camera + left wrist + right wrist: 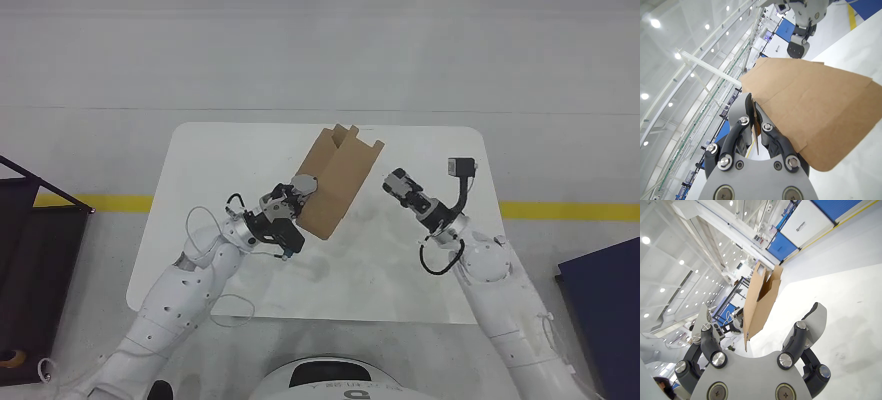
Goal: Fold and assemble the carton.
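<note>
A flattened brown carton (335, 180) stands tilted above the middle of the white table (230, 160), its notched flaps pointing to the far side. My left gripper (300, 195) is shut on the carton's near left edge; in the left wrist view the cardboard edge (754, 121) sits pinched between the fingers and the carton (810, 113) fans out beyond. My right gripper (393, 183) hovers open just right of the carton, apart from it. In the right wrist view the carton (759, 306) stands beyond the spread fingers (816, 313), partly opened at its far end.
A yellow floor line (570, 210) shows beside the table on both sides. A dark frame (30, 230) stands at the left, and a blue mat (610, 300) lies at the right. Bare table surface lies near the front edge (330, 300).
</note>
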Controlling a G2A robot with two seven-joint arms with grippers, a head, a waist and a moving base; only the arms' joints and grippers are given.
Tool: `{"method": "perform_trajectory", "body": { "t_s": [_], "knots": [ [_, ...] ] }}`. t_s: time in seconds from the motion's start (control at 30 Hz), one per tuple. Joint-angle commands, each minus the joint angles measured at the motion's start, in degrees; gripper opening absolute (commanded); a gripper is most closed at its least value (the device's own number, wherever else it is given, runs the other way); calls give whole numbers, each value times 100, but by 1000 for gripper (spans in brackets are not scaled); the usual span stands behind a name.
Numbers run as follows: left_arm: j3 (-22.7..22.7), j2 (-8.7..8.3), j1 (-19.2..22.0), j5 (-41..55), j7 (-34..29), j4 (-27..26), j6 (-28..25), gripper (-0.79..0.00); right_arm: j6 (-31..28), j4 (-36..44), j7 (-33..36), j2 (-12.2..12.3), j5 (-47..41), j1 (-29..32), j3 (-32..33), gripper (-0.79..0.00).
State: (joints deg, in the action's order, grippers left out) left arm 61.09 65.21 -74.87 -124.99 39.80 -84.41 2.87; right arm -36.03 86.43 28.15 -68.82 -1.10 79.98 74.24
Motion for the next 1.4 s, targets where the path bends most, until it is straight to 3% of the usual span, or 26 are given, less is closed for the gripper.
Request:
{"method": "perform_trajectory", "body": {
  "t_s": [0.0, 0.27, 0.4, 0.47, 0.57, 0.6, 0.63, 0.8, 0.83, 0.87, 0.9, 1.03, 1.37],
  "knots": [
    [-125, 37, 85, 28, -47, 28, 5, -785, 49, -67, 80, -21, -3, -112, -161, 0],
    [-361, 115, 273, -30, -79, 143, 51, -785, 43, -132, 235, -45, -1, -297, -400, 0],
    [-413, 134, 314, -32, -30, 196, 40, -785, 104, -148, 198, -45, 48, -327, -415, -102],
    [-425, 139, 317, -29, 6, 210, 48, -785, 171, -204, 126, -46, 136, -355, -413, -228],
    [-419, 141, 314, -33, 49, 219, 68, -785, 241, -262, 29, -57, 254, -392, -469, -523],
    [-415, 141, 314, -45, 56, 223, 78, -785, 230, -278, 45, -58, 230, -400, -484, -705],
    [-410, 142, 310, -41, 58, 226, 90, -785, 211, -292, 57, -58, 216, -405, -488, -785],
    [-405, 145, 312, -76, 59, 238, 100, -785, 137, -312, 181, -43, 92, -384, -475, -785],
    [-403, 144, 310, -93, 75, 231, 97, -502, 120, -311, 219, -37, 42, -373, -460, -785],
    [-380, 136, 302, -125, 98, 221, 106, -49, 105, -313, 264, -29, -14, -361, -438, -785],
    [-326, 122, 284, -141, 133, 194, 112, 0, 85, -316, 315, -19, -68, -348, -407, -785],
    [211, -7, 2, -212, 225, -81, 303, 0, -14, -329, 557, 43, -337, -273, -164, -785],
    [2029, -349, -1287, 13, 350, -1301, 200, 0, -149, -201, 1163, 227, -1118, 28, 608, -785]
  ]
}}
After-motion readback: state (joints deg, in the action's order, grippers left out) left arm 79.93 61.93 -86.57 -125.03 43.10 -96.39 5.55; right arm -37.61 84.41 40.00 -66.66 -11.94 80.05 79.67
